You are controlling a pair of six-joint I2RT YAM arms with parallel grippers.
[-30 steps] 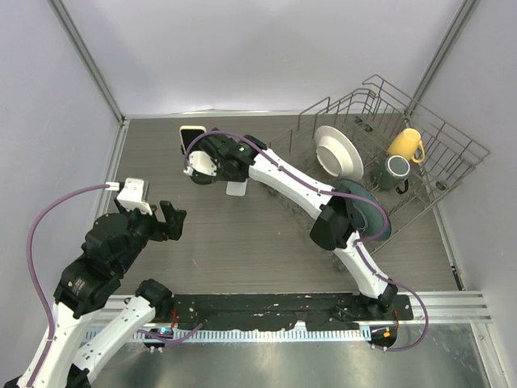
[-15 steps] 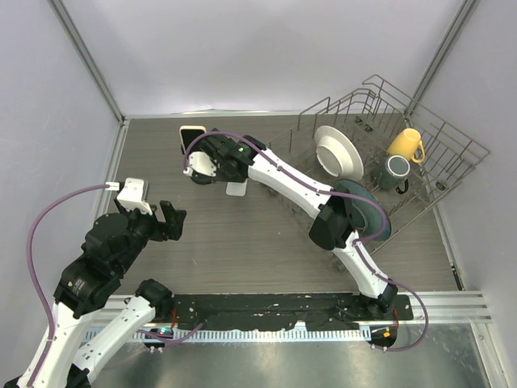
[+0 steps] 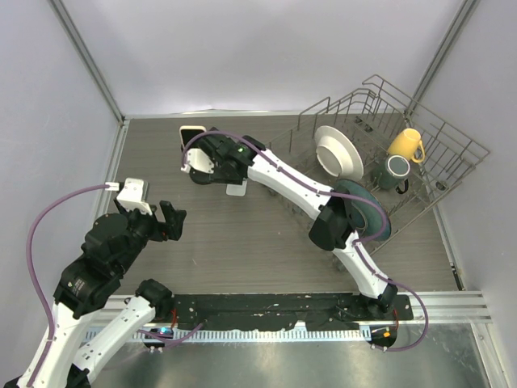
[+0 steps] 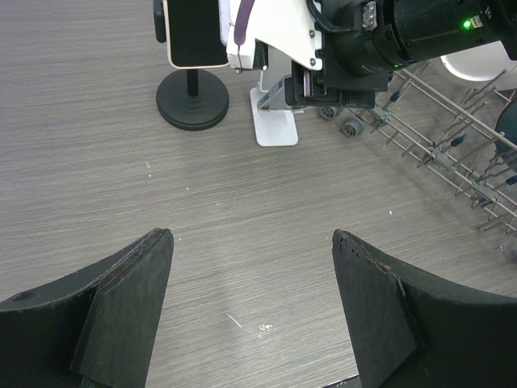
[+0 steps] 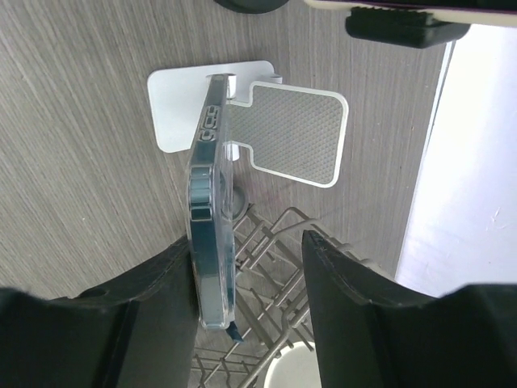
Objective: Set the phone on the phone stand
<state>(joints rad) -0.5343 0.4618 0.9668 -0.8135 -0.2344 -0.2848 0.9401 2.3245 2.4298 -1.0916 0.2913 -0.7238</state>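
Phone (image 5: pixel 212 202), well beyond the idle, wide-apart left gripper (image 4: pixel 250 267), sits edge-on between the right gripper (image 5: pixel 246 246) jaws, which just loosened from clamped to part-open, its far end down on the white stand (image 5: pixel 174 113), just beside the backrest (image 5: pixel 295 133), so release looks underway.

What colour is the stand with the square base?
White stand, grey dotted pad; right wrist view.

Place: robot lab cell | Signs: two arms (image 3: pixel 283 178) bolted to a bench (image 3: pixel 242 234) — bare white walls (image 3: pixel 242 56) — metal frame posts (image 3: pixel 86 56)
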